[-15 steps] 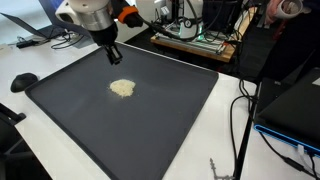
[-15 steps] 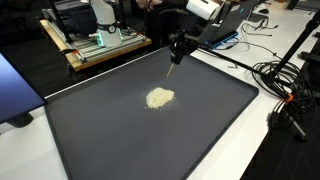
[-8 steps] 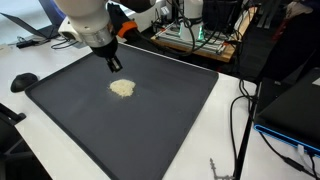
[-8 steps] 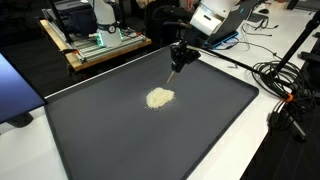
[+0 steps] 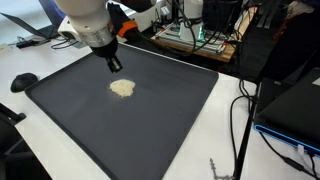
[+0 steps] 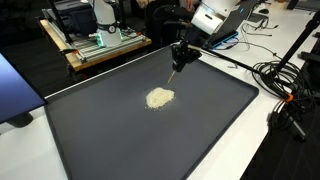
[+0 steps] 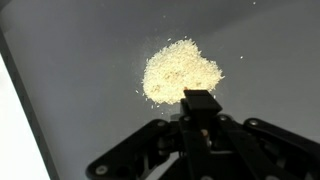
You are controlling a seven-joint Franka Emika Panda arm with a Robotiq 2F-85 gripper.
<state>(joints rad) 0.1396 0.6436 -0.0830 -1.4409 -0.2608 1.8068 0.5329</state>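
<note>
Pile of crumbs (image 7: 180,72): pale cream-yellow, finely speckled, with lighter grains at its edge. Mat (image 5: 150,120): uniform matt dark grey in both exterior views. Hand (image 5: 114,63): black. Arm (image 5: 88,20): white, with an orange patch (image 5: 127,27) beside it. Counter (image 5: 235,130): white. Cables (image 6: 275,75): black against the white counter. Disc (image 5: 22,80) at the mat's corner: black.

Arm (image 6: 212,14) slanted forward and down, jaws nearly closed on a thin stick, tips downward.

In an exterior view the gripper (image 6: 177,66), jaws nearly closed on a thin stick, hangs over the dark mat (image 6: 110,140), near the pale grain pile (image 6: 159,98) at the mat's middle.
</note>
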